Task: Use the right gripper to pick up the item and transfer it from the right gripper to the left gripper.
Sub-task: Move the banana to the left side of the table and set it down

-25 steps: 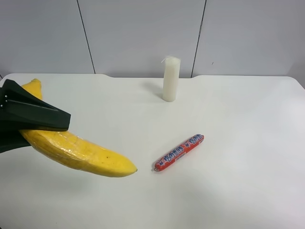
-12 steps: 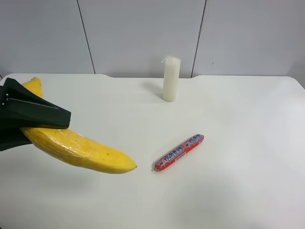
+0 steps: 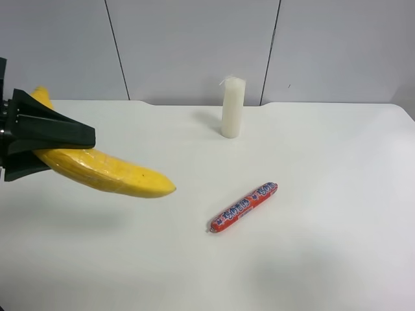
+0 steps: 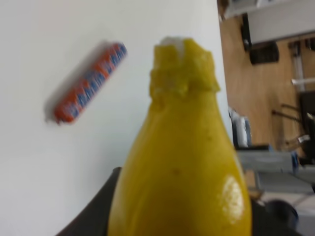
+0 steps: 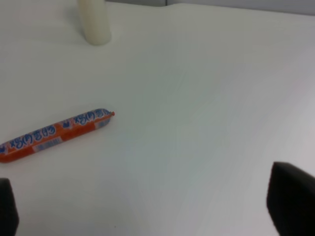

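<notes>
The yellow banana (image 3: pixel 104 173) hangs in the air above the white table (image 3: pixel 324 162) at the exterior high view's left. My left gripper (image 3: pixel 71 150) is shut around its middle, and the dark tip points toward the table's middle. In the left wrist view the banana (image 4: pixel 182 162) fills the lower middle of the frame, with the black fingers (image 4: pixel 101 209) at the bottom edge. My right gripper (image 5: pixel 150 206) is open and empty above the table, its fingertips (image 5: pixel 293 201) far apart. It does not show in the exterior high view.
A red wrapped sausage stick (image 3: pixel 243 207) lies on the table near the middle; it also shows in the right wrist view (image 5: pixel 54 135) and the left wrist view (image 4: pixel 88 83). A white pillar candle (image 3: pixel 232 107) stands upright at the back.
My left gripper has moved the banana farther back and drawn it slightly toward the view's left. The banana now lies flatter. The sausage stick and candle have not moved.
</notes>
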